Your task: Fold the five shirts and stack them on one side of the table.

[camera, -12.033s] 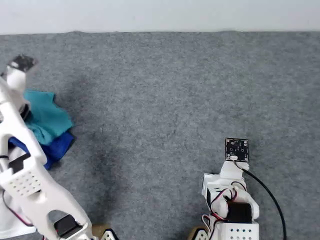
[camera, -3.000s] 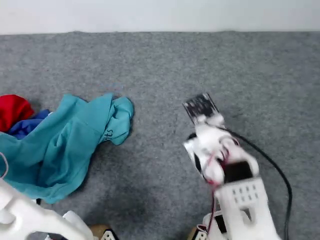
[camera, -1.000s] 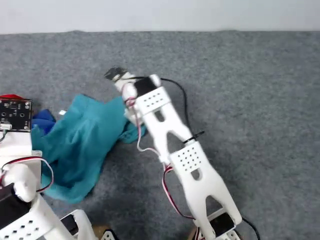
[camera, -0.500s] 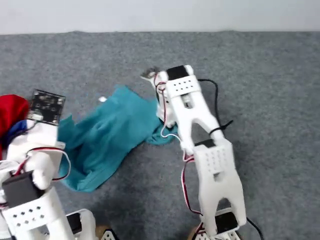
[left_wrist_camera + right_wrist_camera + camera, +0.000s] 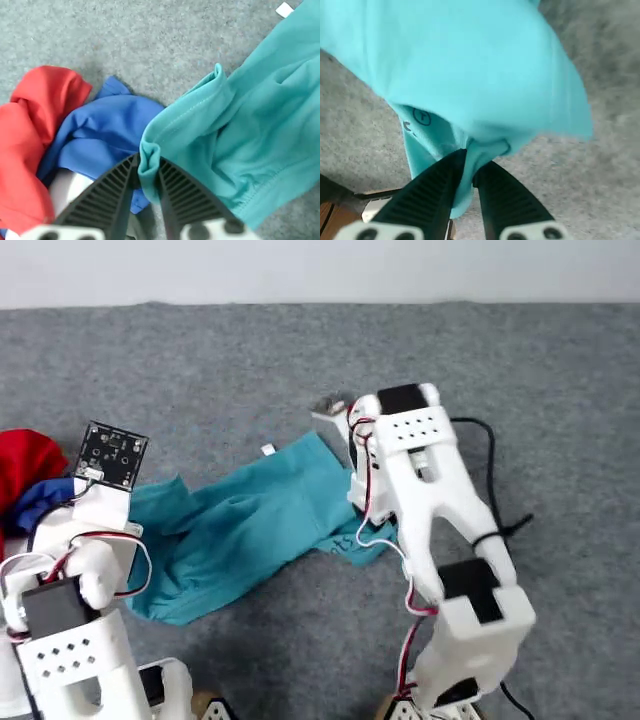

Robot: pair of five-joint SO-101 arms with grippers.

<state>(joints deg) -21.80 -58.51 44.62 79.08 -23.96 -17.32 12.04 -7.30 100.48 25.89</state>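
Red shirt is bunched at the left edge of the table, which has a grey felt-like surface. Blue shirt lies crumpled just beside it on the near side, touching it. In the left wrist view a white patch peeks out from under the blue shirt; cannot tell what it is.

Left arm stands at the near-left corner, wrist over the blue shirt. Left gripper is clenched on a folded edge of the teal shirt, with the fabric pinched upright between the two ribbed fingers, right next to the blue shirt.

Teal shirt runs from there across left-centre to the middle of the surface. It is wrinkled and unfolded, mostly lying flat, and its left end is against the blue shirt. Small white tag sticks out at the shirt's far edge and lies on the grey surface. There is a dark printed mark on the cloth near its right end.

Right arm stands from the near edge up to mid-table, wrist above the shirt's right end. Right gripper is clamped on a bunch of teal cloth, which spreads out beyond the fingertips. Cannot tell if that end is lifted off the surface. Teal shirt is gripped at both ends.
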